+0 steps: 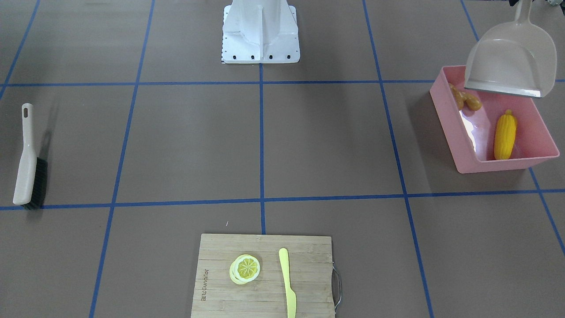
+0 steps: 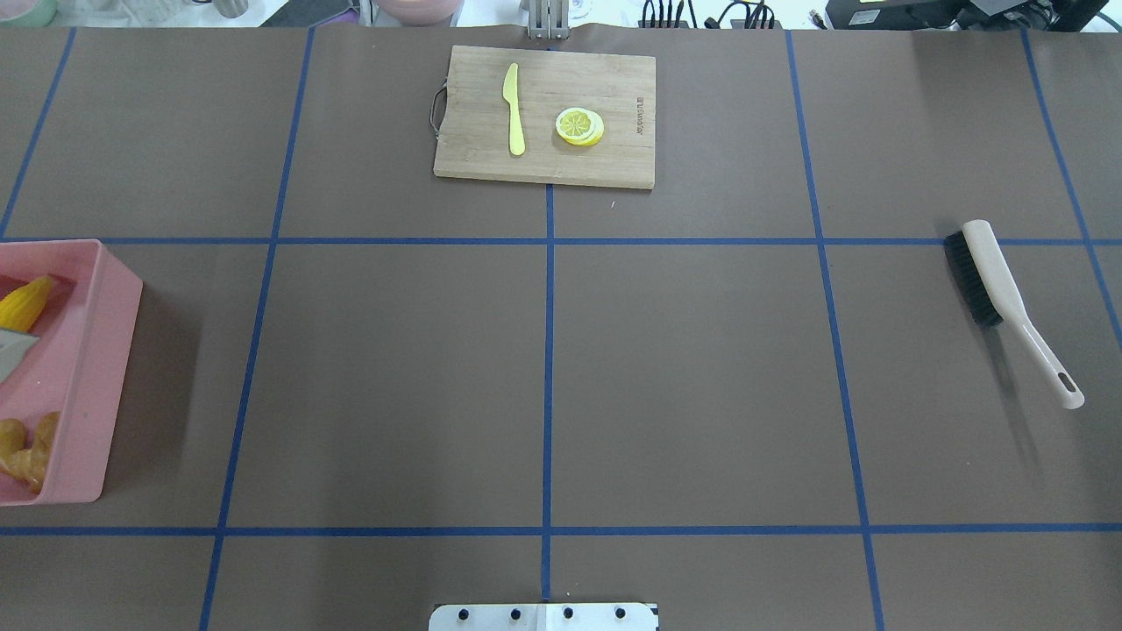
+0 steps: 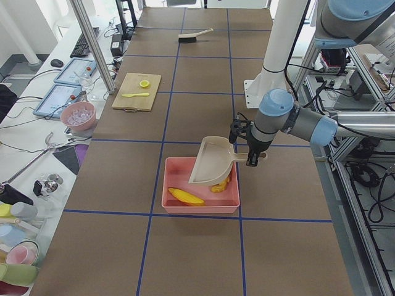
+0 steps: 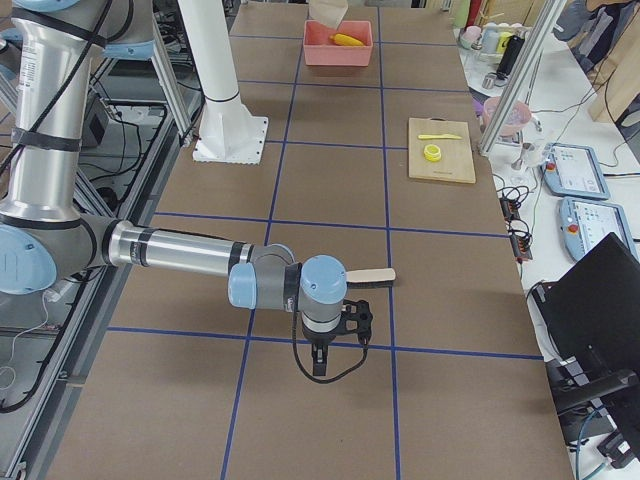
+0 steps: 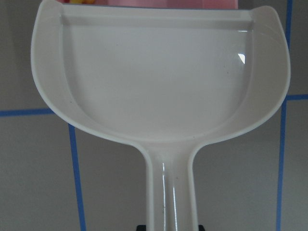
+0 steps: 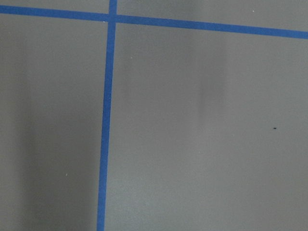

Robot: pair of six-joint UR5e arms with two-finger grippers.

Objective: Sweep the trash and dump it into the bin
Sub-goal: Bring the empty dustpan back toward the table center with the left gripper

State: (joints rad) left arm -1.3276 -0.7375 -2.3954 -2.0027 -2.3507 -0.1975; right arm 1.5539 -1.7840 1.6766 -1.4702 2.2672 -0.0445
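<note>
The pink bin (image 1: 450, 119) stands at my left end of the table. In it lie trash pieces: a yellow corn cob (image 1: 505, 134) and a tan knobbly ginger root (image 1: 465, 100). A beige dustpan (image 1: 512, 57) hangs tilted over the bin's near end, lip down, and hides part of the inside. Its pan (image 5: 159, 82) is empty in the left wrist view. My left gripper (image 5: 169, 227) is shut on the dustpan's handle. My right gripper (image 4: 318, 368) points down above bare table near the brush (image 4: 370, 277); I cannot tell if it is open or shut.
The brush (image 1: 26, 163) lies flat at my right end of the table. A wooden cutting board (image 1: 220, 282) with a lemon slice (image 1: 245, 268) and a pale yellow knife (image 1: 287, 280) sits at the far middle edge. The white robot base (image 1: 260, 35) stands at the near middle.
</note>
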